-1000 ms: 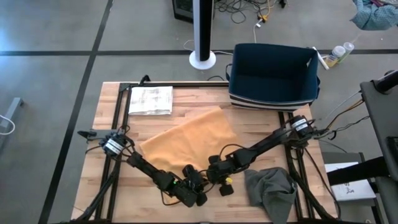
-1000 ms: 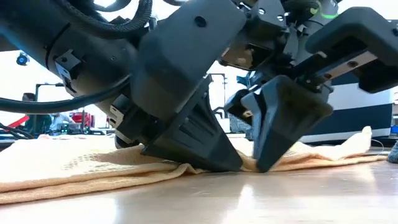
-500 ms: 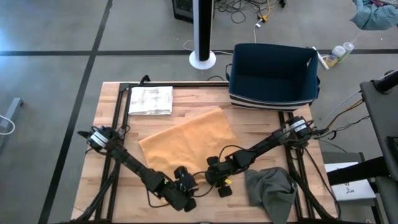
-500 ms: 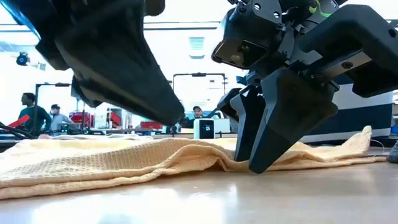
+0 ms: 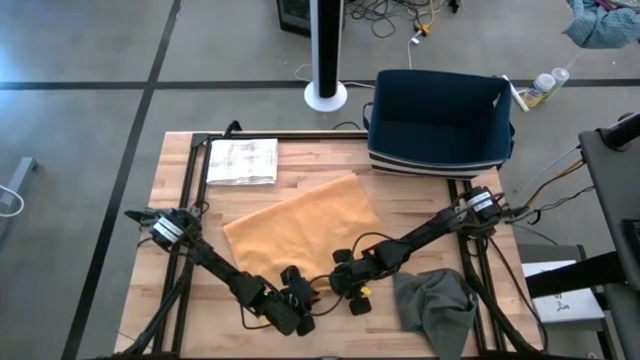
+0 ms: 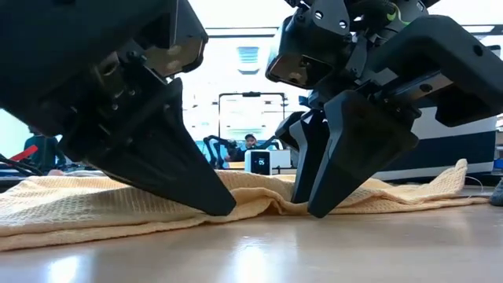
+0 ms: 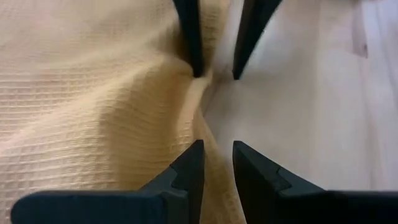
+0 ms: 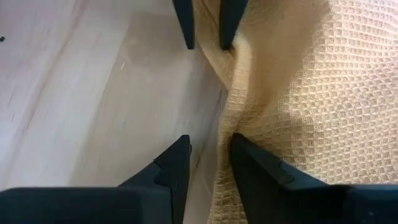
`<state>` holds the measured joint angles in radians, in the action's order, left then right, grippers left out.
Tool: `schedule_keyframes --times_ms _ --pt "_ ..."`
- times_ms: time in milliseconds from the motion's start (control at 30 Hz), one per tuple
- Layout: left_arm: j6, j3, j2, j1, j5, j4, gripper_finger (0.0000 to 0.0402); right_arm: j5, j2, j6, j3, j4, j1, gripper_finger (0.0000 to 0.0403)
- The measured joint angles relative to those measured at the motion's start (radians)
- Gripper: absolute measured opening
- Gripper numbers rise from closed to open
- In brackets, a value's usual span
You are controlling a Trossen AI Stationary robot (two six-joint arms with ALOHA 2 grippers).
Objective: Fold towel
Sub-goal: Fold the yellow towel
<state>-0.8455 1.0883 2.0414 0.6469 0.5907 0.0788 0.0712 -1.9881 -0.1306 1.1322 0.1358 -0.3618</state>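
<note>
The orange waffle towel [image 5: 300, 225] lies spread flat across the middle of the table. A small raised ridge [image 7: 198, 102] runs along its near edge. My left gripper [image 5: 300, 300] and my right gripper [image 5: 345, 283] face each other over that edge, both slanting down and both open by a narrow gap. In the left wrist view my left gripper [image 7: 216, 152] straddles the ridge. In the right wrist view my right gripper [image 8: 208, 146] straddles the same edge, with one finger over cloth and one over bare wood. My left gripper has a fingertip [image 6: 222, 209] down on the towel's near edge [image 6: 181, 206], coming from the table's near left and slanting down. The cloth is not pinched; it lies on the table. My right gripper stands with its fingertips [image 6: 313, 211] at the towel's edge ridge [image 8: 231, 127], one on either side, slanting down from the right. The ridge lies loose between them, and I cannot tell whether they touch it.
A crumpled grey cloth [image 5: 435, 300] lies at the near right of the table. A dark blue bin [image 5: 440, 125] stands at the far right edge and a printed sheet [image 5: 242, 160] lies at the far left. Bare wood shows to the near left.
My right gripper has opened and let go of the towel's near edge, staying in place. My left gripper has drawn away from it toward the table's left, lifting off the cloth and coming down on it again. The towel's edge has stayed on the table.
</note>
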Motion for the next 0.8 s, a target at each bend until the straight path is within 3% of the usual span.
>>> schedule_keyframes --times_ms 167,333,600,800 --pt "-0.020 0.003 -0.004 0.021 -0.117 0.003 0.0076 0.000 0.000 -0.001 -0.001 -0.001 0.000 0.0111" --pt "-0.051 0.015 -0.014 0.047 -0.144 -0.008 0.0076 0.000 0.000 -0.007 -0.002 -0.004 0.000 0.0120" --pt "-0.015 0.019 -0.025 0.023 0.001 -0.016 0.0076 -0.005 0.000 -0.017 -0.002 -0.003 0.000 0.0113" --pt "-0.025 -0.008 -0.025 0.014 -0.014 -0.015 0.0076 -0.006 0.000 -0.037 -0.002 -0.003 0.000 0.0109"
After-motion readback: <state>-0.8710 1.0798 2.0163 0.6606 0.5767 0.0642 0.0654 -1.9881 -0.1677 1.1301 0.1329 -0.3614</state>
